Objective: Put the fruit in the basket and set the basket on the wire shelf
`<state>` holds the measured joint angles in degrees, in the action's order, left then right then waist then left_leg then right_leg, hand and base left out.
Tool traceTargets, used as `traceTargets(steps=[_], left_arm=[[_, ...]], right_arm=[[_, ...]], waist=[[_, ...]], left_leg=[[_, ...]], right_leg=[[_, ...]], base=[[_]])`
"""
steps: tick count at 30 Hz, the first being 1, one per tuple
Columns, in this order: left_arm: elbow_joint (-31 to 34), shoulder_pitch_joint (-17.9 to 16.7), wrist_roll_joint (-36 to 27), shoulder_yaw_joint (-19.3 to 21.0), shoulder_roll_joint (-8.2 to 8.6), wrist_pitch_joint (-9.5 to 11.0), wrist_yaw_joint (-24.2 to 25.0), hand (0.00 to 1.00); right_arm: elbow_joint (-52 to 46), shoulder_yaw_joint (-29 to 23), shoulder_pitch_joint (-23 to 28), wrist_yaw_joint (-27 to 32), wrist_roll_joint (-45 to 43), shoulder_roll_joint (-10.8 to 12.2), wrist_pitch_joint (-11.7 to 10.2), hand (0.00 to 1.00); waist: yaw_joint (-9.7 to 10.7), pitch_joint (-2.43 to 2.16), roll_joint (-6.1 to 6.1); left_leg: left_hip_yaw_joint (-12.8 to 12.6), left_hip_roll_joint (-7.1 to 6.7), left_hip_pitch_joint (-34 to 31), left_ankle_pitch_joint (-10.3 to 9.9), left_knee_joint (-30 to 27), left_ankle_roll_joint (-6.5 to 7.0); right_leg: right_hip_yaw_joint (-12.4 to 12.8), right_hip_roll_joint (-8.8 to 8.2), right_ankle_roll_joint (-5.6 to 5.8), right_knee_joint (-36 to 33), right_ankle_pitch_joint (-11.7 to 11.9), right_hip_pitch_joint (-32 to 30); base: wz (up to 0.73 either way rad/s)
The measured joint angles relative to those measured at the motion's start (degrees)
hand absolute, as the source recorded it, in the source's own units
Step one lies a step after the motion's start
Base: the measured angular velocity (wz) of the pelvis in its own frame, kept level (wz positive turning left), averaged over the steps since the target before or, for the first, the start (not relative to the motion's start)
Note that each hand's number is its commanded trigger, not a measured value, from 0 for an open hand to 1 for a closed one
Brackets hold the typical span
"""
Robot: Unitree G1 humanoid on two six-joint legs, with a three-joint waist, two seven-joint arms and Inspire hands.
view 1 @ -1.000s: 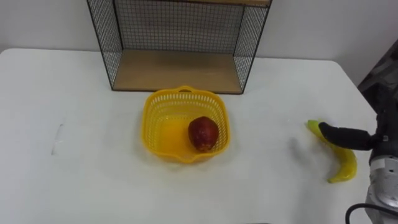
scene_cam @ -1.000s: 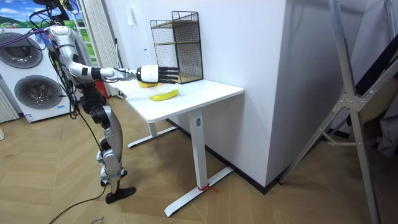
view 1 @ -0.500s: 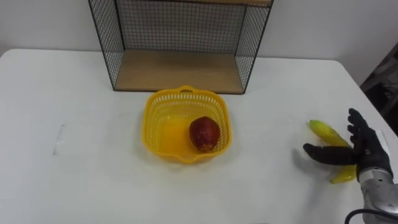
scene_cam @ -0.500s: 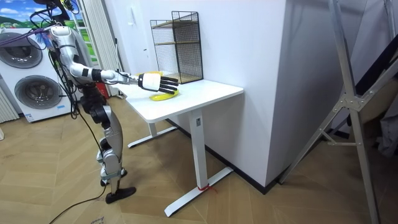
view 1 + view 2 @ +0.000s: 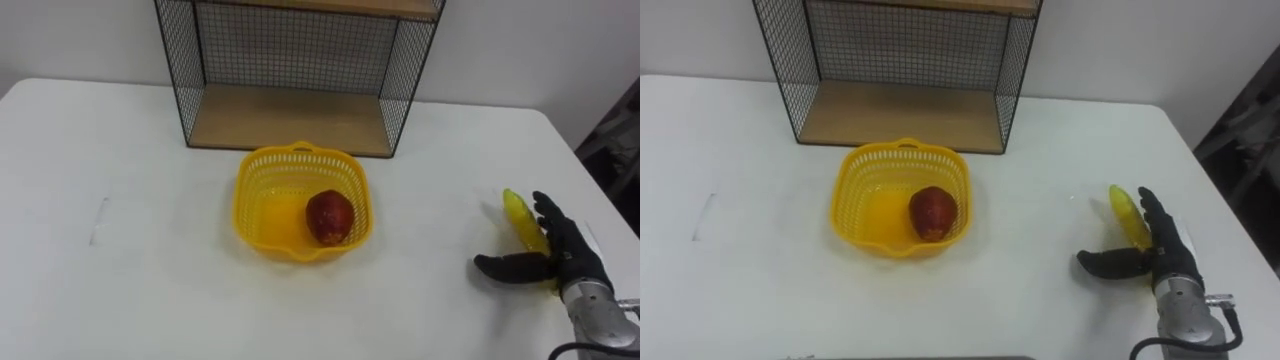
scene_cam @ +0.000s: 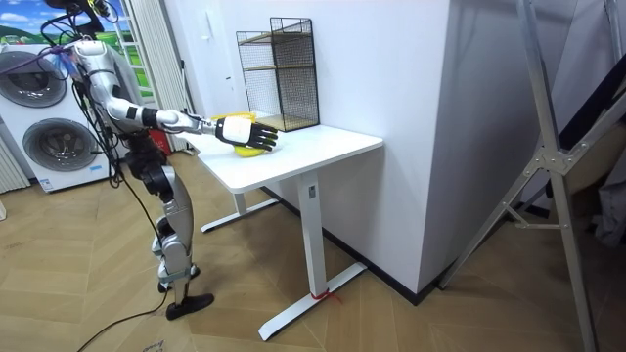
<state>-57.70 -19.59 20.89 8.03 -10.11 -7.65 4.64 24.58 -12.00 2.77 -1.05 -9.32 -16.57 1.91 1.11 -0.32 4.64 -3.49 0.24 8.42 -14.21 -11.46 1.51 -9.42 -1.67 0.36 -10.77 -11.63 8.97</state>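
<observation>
1. Left eye view: the banana (image 5: 520, 214) lies on the white worktop (image 5: 140, 290) at the right of the frame. Its long axis runs from a greenish tip at the upper left down toward the lower right, and the lower end is hidden under the right hand (image 5: 562, 258).
2. The right hand's fingers (image 5: 552, 222) lie to the right of the banana, released rather than clenched round it. The thumb is splayed wide to the frame's left, resting near the worktop.
3. The worktop's right edge passes just beyond the banana and hand, so little room is left on that side. Bare white surface opens to the left, between the hand and the yellow basket (image 5: 246, 200).
4. The basket sits at frame centre with its mouth up, well apart from the banana. A red fruit (image 5: 329, 217) rests inside it, toward its right wall.
5. The wire shelf (image 5: 290, 45) stands at the top of the frame, just behind the basket. Its wooden bottom board (image 5: 290, 120) is open toward the front.
6. Room view: the robot stands at the worktop's side on the room view's left, right arm stretched out over it, with washing machines (image 6: 54, 147) behind.
</observation>
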Motion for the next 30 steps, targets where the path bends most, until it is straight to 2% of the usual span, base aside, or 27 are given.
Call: traceTargets(steps=[4,13,14,15,16,24,30], left_arm=[[0.04,0.20,0.00,0.00,0.14,0.01,-0.02,0.00],[0.04,0.23,0.02,0.01,0.16,0.01,-0.01,0.00],[0.04,0.23,0.02,0.01,0.16,0.01,-0.01,0.00],[0.04,0.25,0.02,0.00,0.17,0.01,-0.02,0.00],[0.04,0.25,0.02,0.00,0.16,0.01,-0.02,0.00],[0.40,0.27,0.02,0.01,0.17,0.00,0.03,0.00],[0.32,0.43,0.01,0.00,0.16,0.04,0.02,0.00]], right_arm=[[1.50,-0.09,-0.04,-0.45,-2.25,-0.28,-1.40,0.00],[1.71,-0.52,-0.10,-1.03,-3.45,-0.32,-1.81,0.00],[1.70,-0.51,-0.14,-1.07,-3.77,-0.32,-1.81,0.29],[1.70,-0.51,-0.24,-1.23,-4.43,-0.32,-1.83,0.81],[1.70,-0.52,-0.28,-1.40,-4.67,-0.33,-1.83,1.00],[1.60,-0.53,-1.05,-1.97,-5.25,-0.55,-1.60,1.00],[1.61,-0.63,-1.75,-2.11,-6.78,-1.67,-1.02,1.00]], waist=[[0.03,-0.02,-0.07],[-0.03,-0.16,-0.39],[-0.04,-0.15,-0.41],[-0.02,-0.12,-0.45],[-0.02,-0.12,-0.48],[-0.04,-0.11,-0.46],[-0.09,-0.11,-0.46]], left_leg=[[0.33,0.00,0.12,0.00,0.08,0.00],[0.44,0.02,0.17,0.00,0.03,0.00],[0.44,0.03,0.17,0.00,0.03,0.00],[0.45,0.04,0.17,0.00,0.03,0.00],[0.45,0.04,0.17,0.00,0.04,0.00],[0.45,0.04,0.17,0.00,0.06,0.00],[0.42,-0.01,0.17,0.00,0.09,0.00]], right_leg=[[-0.19,-0.03,0.00,0.01,0.00,0.05],[-0.26,-0.06,0.00,-0.06,0.00,0.03],[-0.27,-0.07,0.00,-0.07,0.00,0.02],[-0.27,-0.08,0.00,-0.07,0.00,0.00],[-0.28,-0.08,0.00,-0.07,0.00,0.00],[-0.29,-0.10,0.00,-0.03,0.00,-0.04],[-0.30,-0.02,0.00,0.04,-0.01,0.00]], base=[[0.03],[0.00],[0.00],[0.00],[0.00],[0.00],[0.00]])
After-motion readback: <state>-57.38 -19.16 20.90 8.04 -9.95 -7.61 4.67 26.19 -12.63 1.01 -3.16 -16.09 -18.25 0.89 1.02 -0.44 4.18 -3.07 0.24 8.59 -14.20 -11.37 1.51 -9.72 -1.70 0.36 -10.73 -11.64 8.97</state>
